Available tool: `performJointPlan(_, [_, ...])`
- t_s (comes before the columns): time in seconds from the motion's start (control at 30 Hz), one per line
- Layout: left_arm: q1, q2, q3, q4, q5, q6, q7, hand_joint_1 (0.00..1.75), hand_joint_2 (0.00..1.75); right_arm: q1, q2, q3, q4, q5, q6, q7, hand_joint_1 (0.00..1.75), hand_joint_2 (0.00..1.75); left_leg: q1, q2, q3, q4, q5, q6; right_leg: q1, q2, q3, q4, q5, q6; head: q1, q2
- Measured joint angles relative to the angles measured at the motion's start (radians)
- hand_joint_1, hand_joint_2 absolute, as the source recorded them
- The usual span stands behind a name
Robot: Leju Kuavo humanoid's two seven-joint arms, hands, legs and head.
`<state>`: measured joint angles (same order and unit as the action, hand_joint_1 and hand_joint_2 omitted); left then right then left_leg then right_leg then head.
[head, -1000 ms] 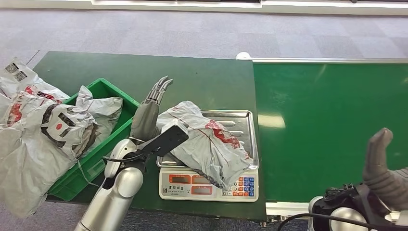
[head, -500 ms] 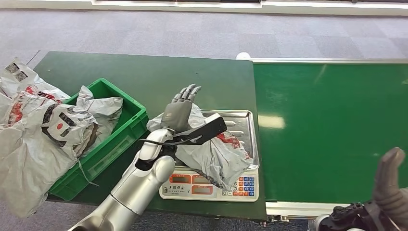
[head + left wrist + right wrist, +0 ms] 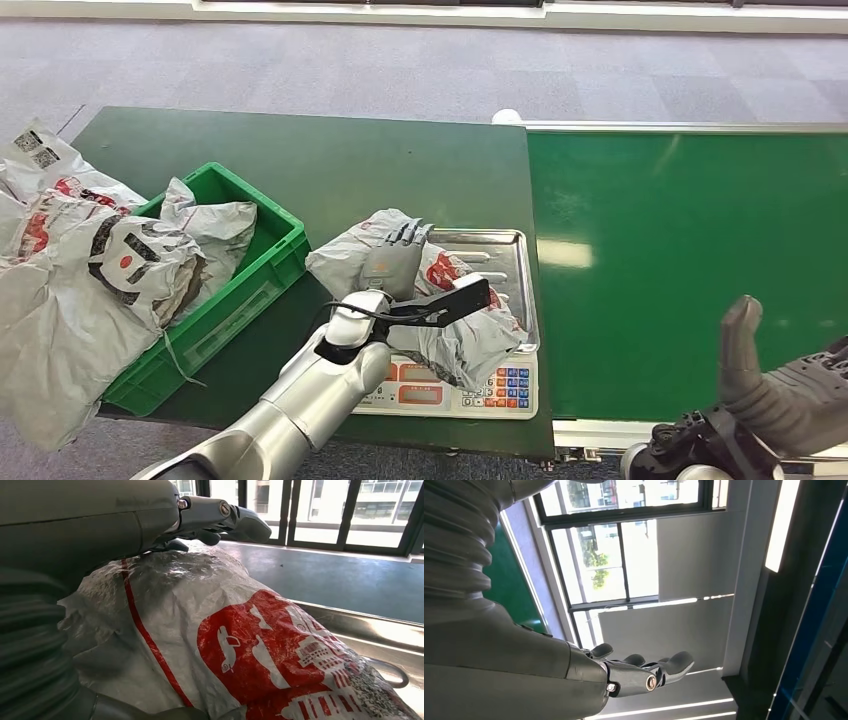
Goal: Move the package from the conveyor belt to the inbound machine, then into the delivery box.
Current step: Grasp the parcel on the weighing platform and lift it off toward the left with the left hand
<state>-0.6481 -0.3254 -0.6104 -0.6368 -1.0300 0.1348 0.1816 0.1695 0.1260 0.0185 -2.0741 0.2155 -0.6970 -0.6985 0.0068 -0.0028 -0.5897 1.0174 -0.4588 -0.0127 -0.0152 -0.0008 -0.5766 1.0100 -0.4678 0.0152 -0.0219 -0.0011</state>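
Green belt (image 3: 690,270) to the right of the scale (image 3: 440,385), bare. Green box (image 3: 225,300) to the scale's left, heaped with grey bags (image 3: 90,270). On the scale's steel tray (image 3: 500,255), crumpled grey-and-red package (image 3: 450,320). Left hand (image 3: 393,262) lying flat on top of the package, fingers (image 3: 220,517) stretched over it, gripping nothing. Right hand (image 3: 775,385) raised near the belt's front edge, well right of the scale, fingers apart and empty.

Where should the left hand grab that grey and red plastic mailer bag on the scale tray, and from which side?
Probably the bunched hump of the grey and red plastic mailer bag, from above on the green crate side. The left hand already lies over it; the bag is soft and crumpled.
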Motion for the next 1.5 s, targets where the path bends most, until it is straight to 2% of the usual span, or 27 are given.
performJointPlan(0.37, [-0.01, -0.005, 0.0, 0.027, -0.001, 0.001, 0.002, 0.0, 1.75, 0.0, -0.002, 0.01, 0.008, -0.001, 0.0, 0.0, 0.0, 1.75, 0.0, 0.0, 0.002, 0.0, 0.0, 0.0, 0.0, 0.0, 0.002, 0.0, 0.0, 0.0, 0.0, 0.0])
performJointPlan(0.67, [-0.025, -0.011, -0.017, 0.085, -0.068, -0.015, 0.061, 0.0, 1.75, -0.002, -0.01, 0.044, 0.017, -0.021, 0.0, 0.0, 0.0, 1.75, 0.0, 0.0, 0.005, -0.001, 0.0, 0.001, 0.0, 0.0, 0.006, 0.0, 0.0, 0.0, 0.0, 0.0])
performJointPlan(0.7, [-0.027, -0.011, -0.017, 0.092, -0.07, -0.019, 0.062, 0.04, 1.75, -0.004, -0.011, 0.05, 0.021, -0.023, 0.0, 0.0, 0.0, 1.75, 0.0, 0.0, 0.005, -0.001, -0.001, 0.001, 0.0, 0.0, 0.007, 0.0, -0.001, 0.0, 0.0, 0.0])
performJointPlan(0.83, [-0.036, -0.011, -0.017, 0.115, -0.078, -0.075, 0.066, 1.73, 1.75, -0.021, -0.017, 0.069, 0.042, -0.037, 0.0, 0.0, 0.0, 1.75, 0.0, 0.0, 0.005, -0.002, -0.004, 0.001, 0.0, 0.0, 0.014, 0.0, -0.004, 0.0, 0.0, 0.0])
performJointPlan(0.9, [-0.037, -0.011, -0.016, 0.12, -0.079, -0.095, 0.059, 1.75, 1.75, -0.03, -0.018, 0.073, 0.054, -0.033, 0.0, 0.0, 0.0, 1.75, 0.0, 0.0, 0.008, -0.002, -0.005, 0.002, 0.0, 0.0, 0.017, 0.0, -0.005, 0.0, 0.0, 0.0])
performJointPlan(1.03, [-0.031, -0.005, -0.007, 0.119, -0.061, -0.074, 0.028, 1.75, 1.75, -0.046, -0.018, 0.073, 0.081, -0.014, 0.0, 0.002, 0.0, 1.75, 0.0, 0.0, 0.009, -0.002, -0.004, 0.002, 0.0, -0.002, 0.019, 0.0, -0.005, 0.0, 0.0, 0.0])
performJointPlan(1.5, [-0.018, 0.019, 0.043, 0.1, -0.071, -0.063, 0.009, 1.75, 1.75, -0.052, -0.018, 0.073, 0.128, -0.008, 0.0, 0.005, 0.0, 1.75, 0.0, 0.0, 0.015, -0.002, -0.002, -0.001, 0.001, -0.001, 0.015, 0.0, -0.003, -0.002, 0.0, 0.0])
